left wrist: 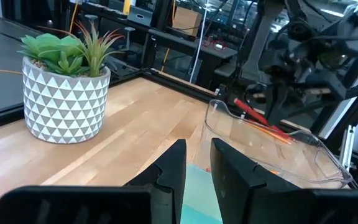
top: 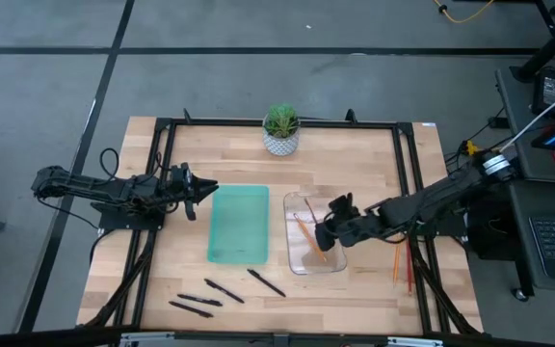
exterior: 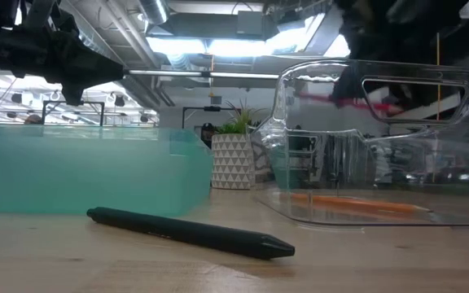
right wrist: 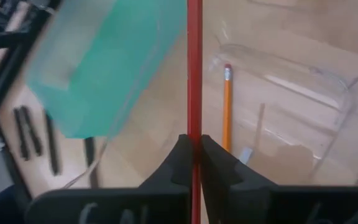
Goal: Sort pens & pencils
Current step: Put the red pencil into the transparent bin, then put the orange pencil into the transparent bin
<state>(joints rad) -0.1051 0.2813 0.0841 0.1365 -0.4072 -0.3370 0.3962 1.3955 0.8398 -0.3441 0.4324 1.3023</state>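
Right gripper (right wrist: pixel 193 155) is positioned over the clear tray (top: pixel 340 265) on the right half of the table (top: pixel 355 164), its fingers pinched tight on a red pencil (right wrist: pixel 194 68). One orange pencil (right wrist: pixel 227 106) lies on the floor of the clear tray. Further orange pencils (top: pixel 402 262) lie on the table to the right of that tray, near the frame rail; how many cannot be told.

Left gripper (top: pixel 203 190) hangs just off the left edge of the green tray (top: pixel 239 224), fingers slightly apart and holding nothing.

Four black pens (top: pixel 225 292) lie loose on the table at the near side, in front of the green tray and separate from one another. A potted plant (top: pixel 280 130) stands at the far edge of the table, between the two trays.
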